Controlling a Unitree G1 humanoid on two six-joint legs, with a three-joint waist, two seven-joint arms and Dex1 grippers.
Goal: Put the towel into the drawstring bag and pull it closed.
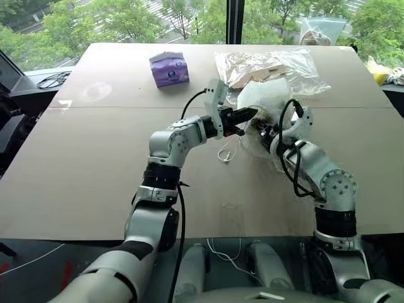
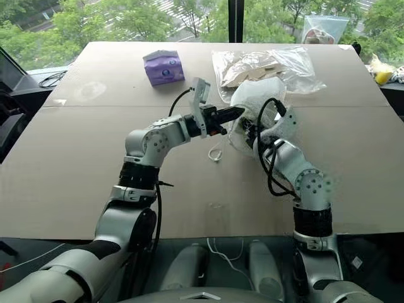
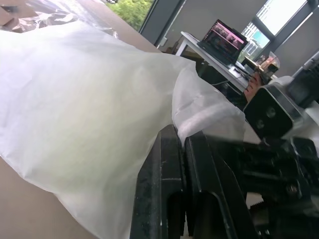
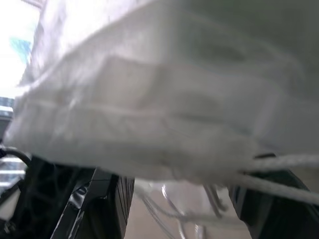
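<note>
The left gripper [image 1: 243,116] is pinching the rim of the drawstring bag [image 1: 268,104] with its fingers pressed together on the thin fabric, holding it up off the brown table [image 1: 95,164]. The right gripper [image 1: 268,134] is sitting against the bag's mouth with its fingers standing apart, gripping nothing I can make out. The white cord [image 1: 227,150] is dangling loose under the left gripper, touching the table. The towel is hidden; the bulging bag suggests it is inside. With only one pinch holding, the flimsy cloth could slip out, or the cord could snag on a finger. Farther off, the clear plastic bag [image 1: 278,66] is lying just behind, crowding any pull, and the purple tissue box [image 1: 169,68] is standing far left.
</note>
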